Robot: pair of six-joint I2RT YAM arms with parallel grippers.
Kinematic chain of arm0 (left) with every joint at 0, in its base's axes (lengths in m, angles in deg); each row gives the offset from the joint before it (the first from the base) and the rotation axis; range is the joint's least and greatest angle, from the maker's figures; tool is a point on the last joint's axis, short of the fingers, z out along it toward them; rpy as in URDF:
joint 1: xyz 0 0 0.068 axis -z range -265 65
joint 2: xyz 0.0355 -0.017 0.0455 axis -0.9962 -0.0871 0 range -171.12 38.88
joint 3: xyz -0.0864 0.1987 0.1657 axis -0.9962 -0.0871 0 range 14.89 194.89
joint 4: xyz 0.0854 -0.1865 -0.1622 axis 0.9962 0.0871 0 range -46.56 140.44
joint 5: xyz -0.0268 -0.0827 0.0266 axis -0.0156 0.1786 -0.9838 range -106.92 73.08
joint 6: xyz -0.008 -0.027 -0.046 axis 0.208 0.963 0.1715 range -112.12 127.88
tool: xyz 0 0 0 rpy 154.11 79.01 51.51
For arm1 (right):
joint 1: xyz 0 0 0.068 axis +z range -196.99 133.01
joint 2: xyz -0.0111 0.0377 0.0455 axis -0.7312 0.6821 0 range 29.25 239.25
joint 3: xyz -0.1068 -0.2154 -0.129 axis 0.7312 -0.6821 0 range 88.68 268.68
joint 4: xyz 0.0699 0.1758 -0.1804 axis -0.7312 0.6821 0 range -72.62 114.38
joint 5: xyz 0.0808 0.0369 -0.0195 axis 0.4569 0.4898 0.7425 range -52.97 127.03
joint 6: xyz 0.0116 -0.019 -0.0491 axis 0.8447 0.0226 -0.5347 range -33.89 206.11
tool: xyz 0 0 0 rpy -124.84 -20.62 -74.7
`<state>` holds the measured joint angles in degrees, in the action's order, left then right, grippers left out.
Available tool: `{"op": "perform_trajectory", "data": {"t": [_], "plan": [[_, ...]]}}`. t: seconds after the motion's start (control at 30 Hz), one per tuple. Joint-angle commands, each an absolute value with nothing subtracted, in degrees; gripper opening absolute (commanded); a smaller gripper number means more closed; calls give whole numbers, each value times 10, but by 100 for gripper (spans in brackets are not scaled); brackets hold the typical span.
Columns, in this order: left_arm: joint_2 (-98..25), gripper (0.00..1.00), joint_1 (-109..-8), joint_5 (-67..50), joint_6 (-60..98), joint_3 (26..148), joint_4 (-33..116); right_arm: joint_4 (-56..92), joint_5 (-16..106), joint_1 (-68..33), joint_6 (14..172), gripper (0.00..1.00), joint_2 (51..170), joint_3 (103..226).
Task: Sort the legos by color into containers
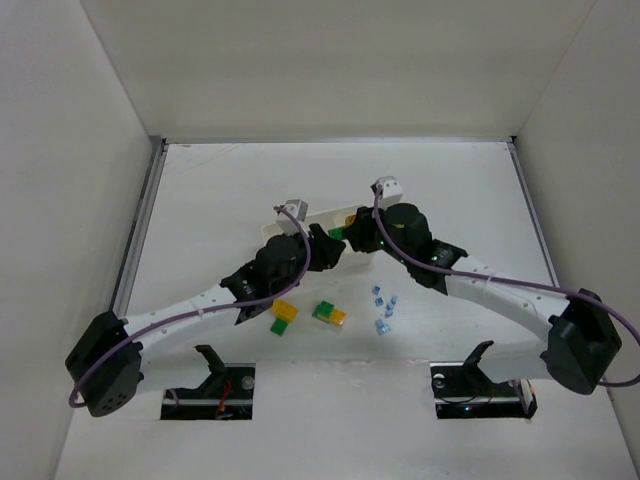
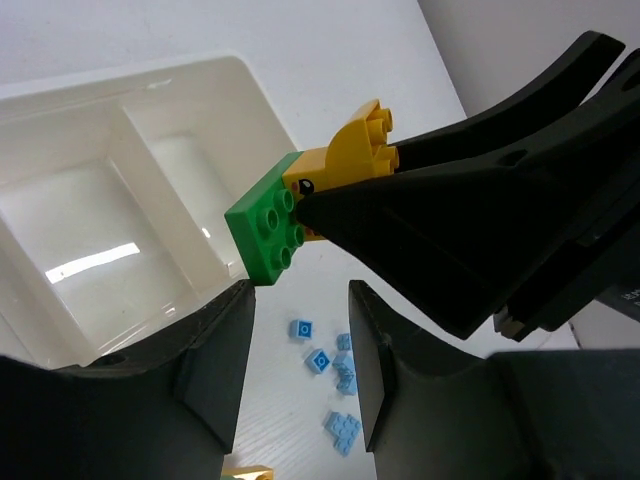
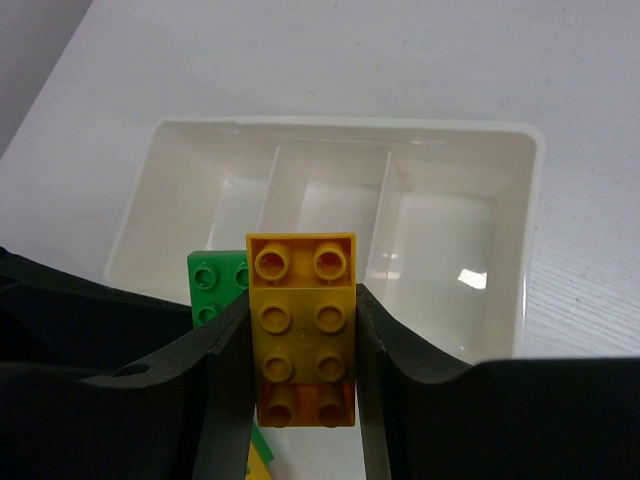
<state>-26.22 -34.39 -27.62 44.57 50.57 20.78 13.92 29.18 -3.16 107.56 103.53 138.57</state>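
Observation:
My right gripper (image 3: pixel 301 300) is shut on a yellow-orange brick (image 3: pixel 301 330) with a green brick (image 3: pixel 213 285) stuck to its left side. It holds them just above the near rim of the white three-compartment tray (image 3: pixel 340 140), whose compartments look empty. In the left wrist view the same green (image 2: pixel 268 225) and yellow (image 2: pixel 350 155) pair hangs beside the tray (image 2: pixel 150 90). My left gripper (image 2: pixel 300 300) is open and empty just below that pair. Several pale blue bricks (image 2: pixel 330 365) lie on the table between its fingers. From above, both grippers (image 1: pixel 325 245) (image 1: pixel 352 235) meet at the tray (image 1: pixel 300 213).
Two yellow-and-green brick stacks (image 1: pixel 284 315) (image 1: pixel 329 314) lie on the table in front of the arms. The blue bricks (image 1: pixel 384 308) lie to their right. White walls enclose the table on three sides.

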Motion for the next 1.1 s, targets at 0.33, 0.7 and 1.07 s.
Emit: {"op": "perform_trajectory", "data": {"t": [0.33, 0.7, 1.07], "plan": [[-273, 33, -370, -295, 453, 519, 137, 85, 315, -36, 1093, 18, 1026, 1377], [-295, 20, -371, -295, 451, 523, 121, 65, 352, -42, 1112, 18, 1022, 1367], [-248, 3, -404, -322, 439, 487, 142, 42, 396, -84, 1136, 18, 987, 1339]]}}
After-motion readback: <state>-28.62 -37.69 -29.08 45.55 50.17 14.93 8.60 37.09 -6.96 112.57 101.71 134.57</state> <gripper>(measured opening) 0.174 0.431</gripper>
